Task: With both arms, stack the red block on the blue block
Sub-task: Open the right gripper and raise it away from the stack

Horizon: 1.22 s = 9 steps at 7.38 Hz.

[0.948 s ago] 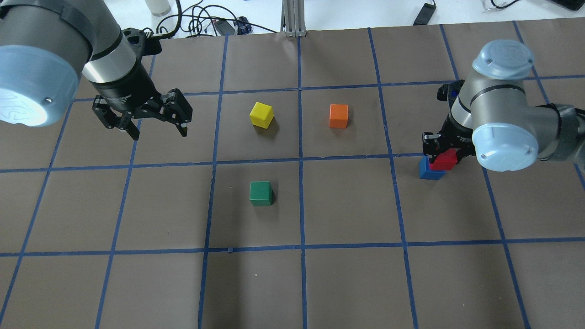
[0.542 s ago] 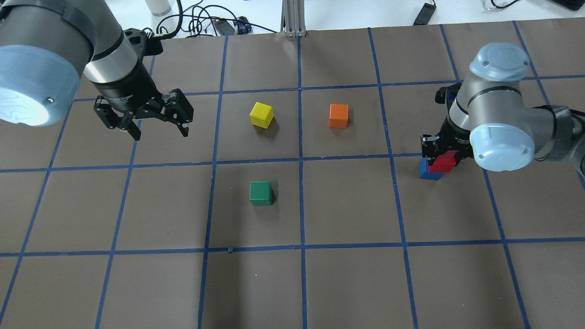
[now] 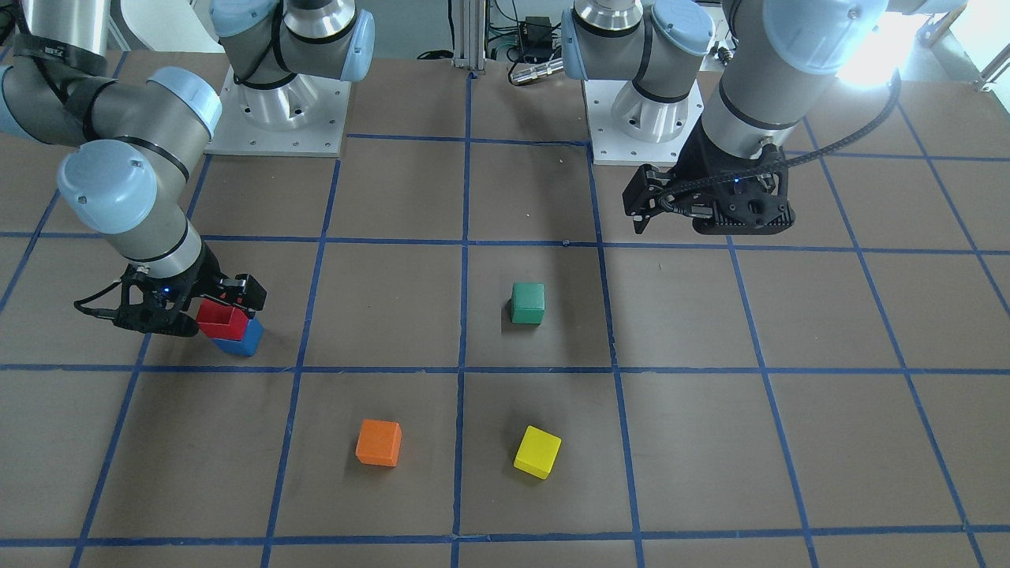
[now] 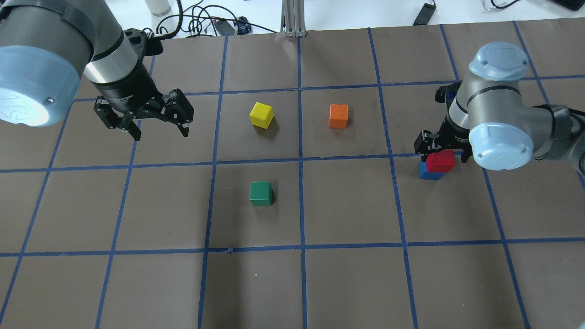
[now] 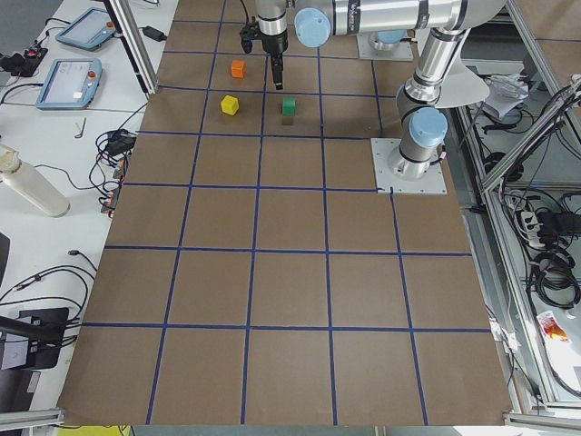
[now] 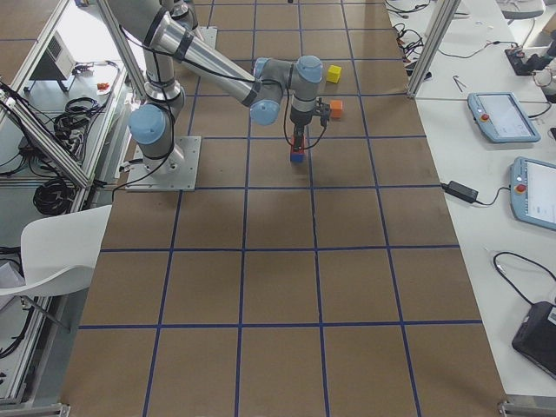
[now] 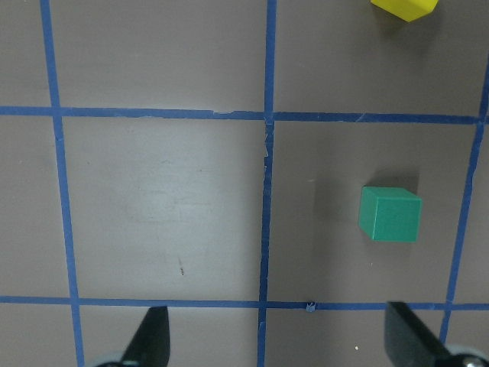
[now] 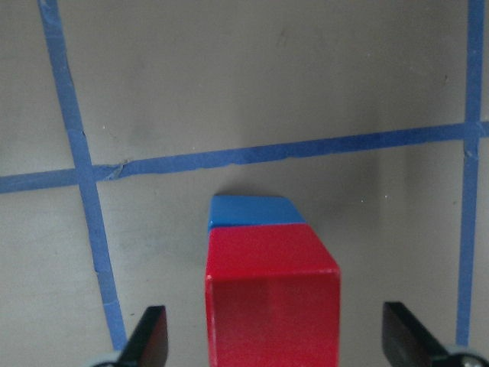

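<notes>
Stack looks placed: the red block [image 4: 441,161] sits on top of the blue block [image 4: 424,172], over on the right side of the mat, just beside a tape line. The right gripper [image 8: 276,336] is spread wide around it. In its wrist view both fingertips stand well clear of the red faces, so nothing is pinching the block.

Blue pokes out a bit past the far edge of red in that view, so I reckon the stack is slightly offset, though the angle could be fooling me.

What I want here is a clean retreat: straight up, jaws kept wide, no sideways drift or wrist twist until the fingertips are above the red top. Any brush on a side face could slide red off.

The left gripper [image 4: 160,130] hangs open and empty above the mat, well away, with the green cube [image 7: 390,213] in its wrist view. I'd leave it parked.
</notes>
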Available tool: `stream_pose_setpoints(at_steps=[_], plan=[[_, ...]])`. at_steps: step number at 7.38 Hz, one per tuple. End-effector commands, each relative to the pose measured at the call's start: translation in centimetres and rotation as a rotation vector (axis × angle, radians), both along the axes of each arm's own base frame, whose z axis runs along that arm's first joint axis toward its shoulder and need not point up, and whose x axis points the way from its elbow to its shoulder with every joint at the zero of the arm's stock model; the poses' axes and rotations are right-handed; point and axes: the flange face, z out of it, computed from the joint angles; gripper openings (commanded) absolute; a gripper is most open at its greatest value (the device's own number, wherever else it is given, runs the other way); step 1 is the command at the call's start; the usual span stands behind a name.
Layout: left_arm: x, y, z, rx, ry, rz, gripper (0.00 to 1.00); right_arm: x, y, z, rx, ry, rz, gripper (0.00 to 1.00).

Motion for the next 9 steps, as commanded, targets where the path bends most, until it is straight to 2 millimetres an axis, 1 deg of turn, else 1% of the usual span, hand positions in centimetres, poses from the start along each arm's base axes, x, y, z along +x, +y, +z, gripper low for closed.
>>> stream_pose_setpoints(at_steps=[1,2,3,4,5,6,7,8,9], plan=[[0.0,0.1,0.3,-0.004,0.0,0.0,1.0,-0.5,-1.7,4.9,-0.061,0.024,0.001,1.0],[0.2,-0.6,0.0,0.007,-0.022,-0.005,1.0,-0.4,-2.2,8.5,-0.034,0.012,0.003,1.0],[0.0,-0.4,-0.3,0.007,-0.028,0.004,1.0,0.2,-2.2,12.8,-0.014,0.0,0.015,1.0],[-0.1,-0.3,0.1,-0.004,-0.025,-0.004,1.0,2.8,-1.7,15.5,-0.027,0.0,0.058,1.0],[0.0,-0.3,0.1,-0.004,-0.027,-0.001,1.0,6.6,-1.0,16.9,-0.056,-0.02,0.112,1.0],[-0.1,-0.2,0.2,-0.007,-0.026,0.004,1.0,8.5,1.6,19.7,-0.038,-0.024,0.143,1.0],[-0.1,-0.2,0.2,-0.012,-0.025,0.0,1.0,8.9,3.3,21.8,-0.054,-0.032,0.149,1.0],[-0.2,-0.1,0.4,-0.018,-0.025,-0.006,1.0,8.2,2.9,21.2,-0.041,-0.044,0.134,1.0],[-0.2,0.0,1.0,-0.03,-0.03,-0.013,1.0,8.4,2.7,21.9,-0.065,-0.052,0.128,1.0]])
